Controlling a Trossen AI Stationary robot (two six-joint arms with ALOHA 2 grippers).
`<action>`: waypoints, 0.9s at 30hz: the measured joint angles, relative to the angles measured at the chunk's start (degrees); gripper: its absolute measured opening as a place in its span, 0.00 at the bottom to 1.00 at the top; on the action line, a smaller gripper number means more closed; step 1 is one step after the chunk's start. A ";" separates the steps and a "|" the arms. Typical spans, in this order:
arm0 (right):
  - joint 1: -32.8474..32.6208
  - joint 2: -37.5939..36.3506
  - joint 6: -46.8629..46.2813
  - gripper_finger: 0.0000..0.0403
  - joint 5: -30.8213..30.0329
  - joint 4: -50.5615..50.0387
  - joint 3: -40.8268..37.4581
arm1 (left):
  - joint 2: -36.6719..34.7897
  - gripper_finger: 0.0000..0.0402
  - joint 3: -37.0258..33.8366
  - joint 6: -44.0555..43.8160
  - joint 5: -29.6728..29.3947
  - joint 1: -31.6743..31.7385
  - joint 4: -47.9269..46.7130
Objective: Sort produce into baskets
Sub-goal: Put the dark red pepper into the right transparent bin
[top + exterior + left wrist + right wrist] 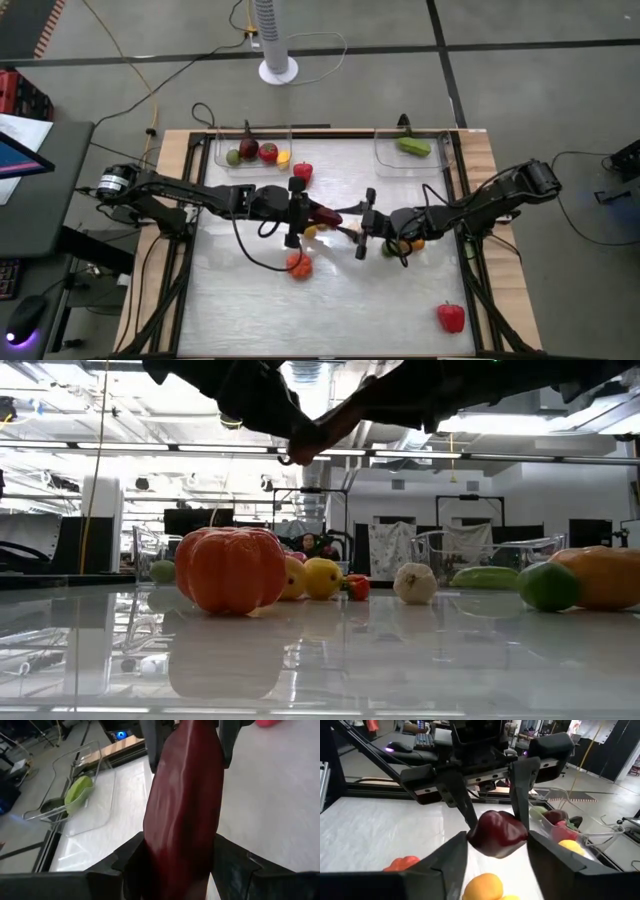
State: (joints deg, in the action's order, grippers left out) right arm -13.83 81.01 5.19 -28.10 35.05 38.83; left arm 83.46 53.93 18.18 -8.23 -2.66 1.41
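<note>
left gripper [322, 213]: clamped on a glossy, long dark-red pepper [182, 805], mid-table
right gripper [352, 233]: fingers spread either side of that pepper's tip
orange tomato [231, 568]: ribbed, pumpkin-ish

We see two dark, jointed arms trailing black cables, each hand [297, 212] ending in flat black fingers [459, 855].

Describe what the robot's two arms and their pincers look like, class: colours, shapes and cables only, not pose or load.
Both arms are dark, near-black, built of jointed segments. The left arm has a silvery round fitting near its base and a black cable looping from it onto the table. The left pincer and right pincer each end in two flat, dark, tapering fingers. No markings show.
</note>
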 joint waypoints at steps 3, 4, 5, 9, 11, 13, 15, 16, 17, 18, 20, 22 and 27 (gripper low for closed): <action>0.01 0.00 -0.07 0.43 -0.03 -0.01 -0.02 | 0.00 0.43 0.00 -0.02 0.00 0.00 -0.14; 0.01 0.00 -0.21 0.40 -0.04 -0.01 -0.02 | 0.00 0.43 0.00 -0.04 -0.05 0.00 -0.14; 0.01 0.00 -0.33 0.38 -0.11 -0.01 -0.02 | 0.00 0.43 0.00 -0.12 -0.17 0.00 -0.14; 0.03 0.00 -0.44 0.32 -0.33 0.24 -0.02 | 0.02 0.45 0.00 -1.36 -1.07 0.00 -0.18; 0.05 0.00 -0.37 0.32 -0.33 0.31 -0.02 | 0.04 0.48 0.00 -1.46 -1.10 -0.02 -0.34; 0.07 0.00 -0.21 0.32 -0.35 -0.03 -0.02 | 0.07 0.52 0.00 -1.49 -1.15 -0.04 -0.60; 0.09 0.00 -0.17 0.31 -0.48 -0.27 -0.02 | 0.07 0.58 0.00 -1.49 -1.72 -0.09 -0.70; 0.11 0.00 -0.17 0.31 -0.54 -0.29 -0.02 | 0.07 0.61 0.00 -1.45 -2.38 -0.09 -0.70; 0.11 0.00 -0.17 0.31 -0.61 -0.33 -0.02 | 0.07 0.64 0.00 -1.42 -3.02 -0.09 -0.74; 0.11 0.00 -0.17 0.31 -0.61 -0.47 -0.02 | 0.07 0.67 0.00 -1.40 -3.70 -0.09 -0.80; 0.11 0.00 -0.20 0.31 -0.66 -0.89 -0.02 | 0.07 0.72 0.00 -1.41 -5.05 -0.09 -0.94; 0.11 0.00 -0.20 0.31 -0.66 -1.37 -0.02 | 0.07 0.76 0.00 -1.17 -6.59 -0.09 -1.41; -0.14 -0.48 -0.20 0.31 -7.06 -5.21 -0.02 | -1.26 0.80 0.00 -0.75 -13.66 -0.09 -5.44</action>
State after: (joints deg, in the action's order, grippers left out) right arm -13.97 80.53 4.99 -35.16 29.84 38.81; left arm 82.20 53.93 17.43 -21.89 -2.74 -4.03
